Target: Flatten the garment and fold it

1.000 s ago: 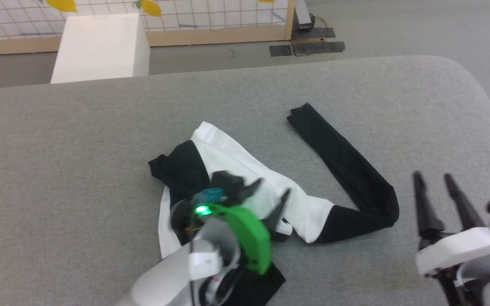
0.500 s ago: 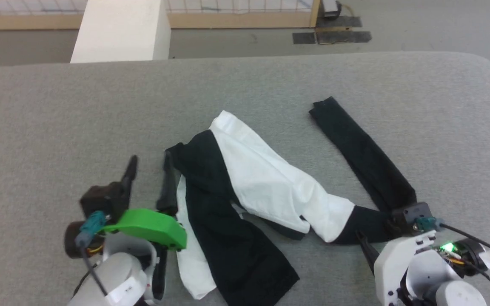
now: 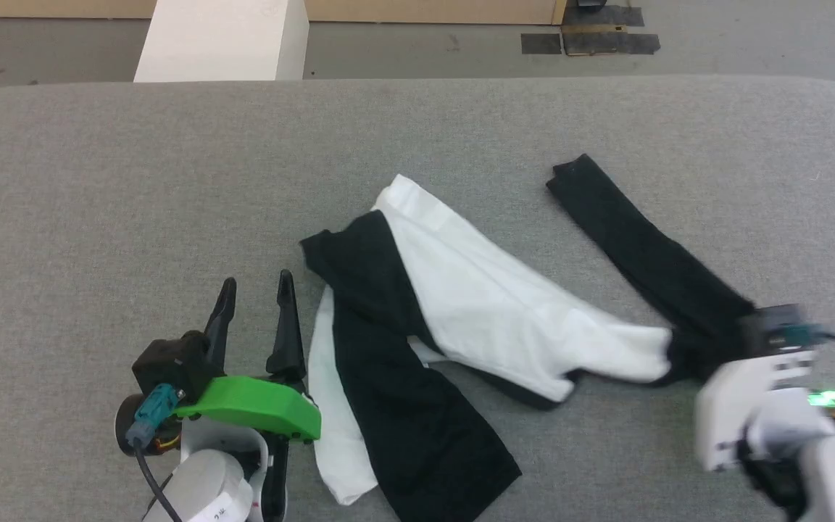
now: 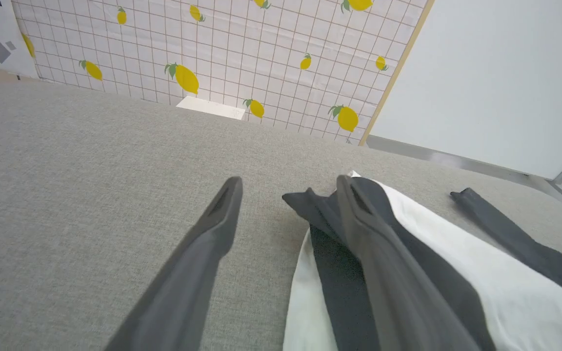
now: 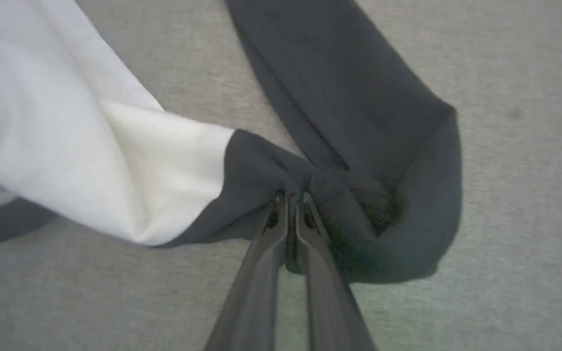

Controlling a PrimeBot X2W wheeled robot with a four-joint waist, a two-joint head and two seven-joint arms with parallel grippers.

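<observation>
Most of the head view is taken up by a grey padded table [image 3: 98, 181], and the garment [image 3: 490, 312] lies crumpled on its middle and right part. The white body is bunched into a band that runs on a slant from far-left to near-right. A broad black panel trails toward the near edge on the left side. One long black sleeve [image 3: 642, 246] stretches away up-right and doubles back at a sharp bend on the near right.

At that bend the right gripper [image 5: 293, 200] has its jaws pinched together on a tuck of black cloth, just beside the place where black meets white. The left gripper [image 3: 256, 281] stands spread wide and holds nothing, well above the table at the garment's left edge. Its inner finger is beside or over the black trim; it does not touch.

The bunched cloth therefore lies to the right of the left jaws. The left arm is much the nearer one for taking that side, and pulling the two ends apart along the slanted band looks like the way to flatten it.
</observation>
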